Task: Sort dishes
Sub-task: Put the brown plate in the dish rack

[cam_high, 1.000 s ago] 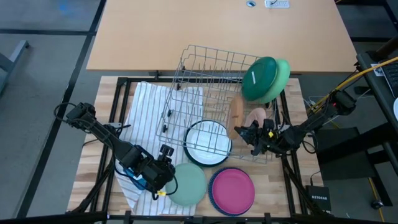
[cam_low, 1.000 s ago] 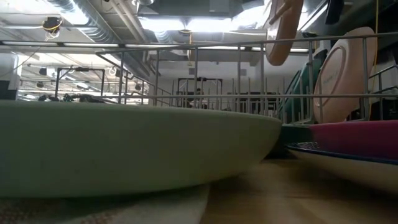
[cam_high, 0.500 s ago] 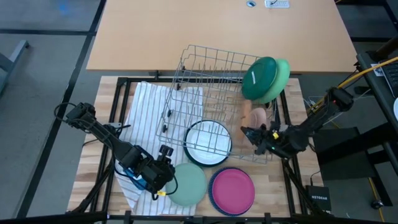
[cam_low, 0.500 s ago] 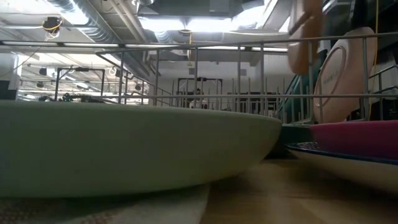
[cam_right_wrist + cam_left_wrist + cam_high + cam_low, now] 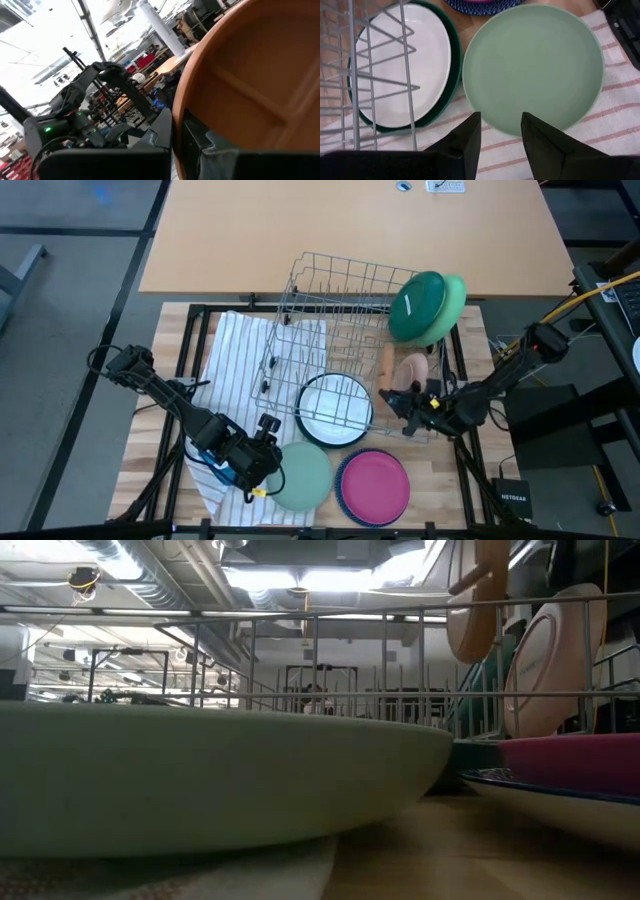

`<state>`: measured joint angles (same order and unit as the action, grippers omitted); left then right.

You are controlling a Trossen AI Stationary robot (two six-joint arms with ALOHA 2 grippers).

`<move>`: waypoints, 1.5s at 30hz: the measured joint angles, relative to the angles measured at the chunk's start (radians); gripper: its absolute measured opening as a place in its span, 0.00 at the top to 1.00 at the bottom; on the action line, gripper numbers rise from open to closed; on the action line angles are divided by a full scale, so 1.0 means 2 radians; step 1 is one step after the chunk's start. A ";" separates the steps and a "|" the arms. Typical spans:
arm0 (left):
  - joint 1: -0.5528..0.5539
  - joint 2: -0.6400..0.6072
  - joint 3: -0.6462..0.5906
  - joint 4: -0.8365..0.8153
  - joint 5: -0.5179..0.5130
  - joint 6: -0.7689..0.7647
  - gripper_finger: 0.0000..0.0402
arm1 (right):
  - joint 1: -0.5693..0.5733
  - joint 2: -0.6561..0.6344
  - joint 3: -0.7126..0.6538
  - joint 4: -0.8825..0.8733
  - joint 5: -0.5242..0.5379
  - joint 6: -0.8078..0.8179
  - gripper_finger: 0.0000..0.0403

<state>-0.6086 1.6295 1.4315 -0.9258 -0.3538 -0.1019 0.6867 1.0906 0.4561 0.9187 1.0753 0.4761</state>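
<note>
The dishes are partly sorted. Two green plates, a dark green plate in front of a light green plate, stand on edge at the far right corner of the wire rack. A peach dish also stands upright in the rack's right side, just beyond the right gripper.

The right gripper hangs over the near right corner of the rack, its fingers clamped together on the rim of a tan plate, which it holds on edge; the same plate shows as a thin tan sliver from above. By the look of it, this plate is about to be slotted in beside the peach dish.

Several dishes remain flat on the surface. A white plate sits inside a dark green one, lying under the rack's near edge. A magenta plate rests on a darker dish near the front. A sage plate lies on the striped towel, just beside the magenta one.

The left gripper waits above the left edge of the sage plate, fingers apart and holding nothing. I judge the task roughly half done, with about five flat dishes left.
</note>
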 joint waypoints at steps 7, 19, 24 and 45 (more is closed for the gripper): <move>0.000 0.000 0.000 0.001 0.000 0.002 0.68 | -0.008 0.001 0.000 -0.005 -0.002 0.008 0.97; 0.000 0.000 0.000 0.001 0.000 0.000 0.68 | -0.011 0.001 0.001 -0.105 -0.008 0.083 0.97; 0.000 0.000 0.000 0.001 0.000 0.000 0.68 | -0.011 0.002 0.001 -0.118 0.002 0.102 0.97; 0.000 0.000 0.000 0.002 0.000 -0.001 0.68 | -0.011 0.002 0.001 -0.121 0.043 0.101 0.83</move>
<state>-0.6086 1.6295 1.4315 -0.9216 -0.3538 -0.1047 0.6651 1.0939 0.4572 0.6769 1.1608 0.6773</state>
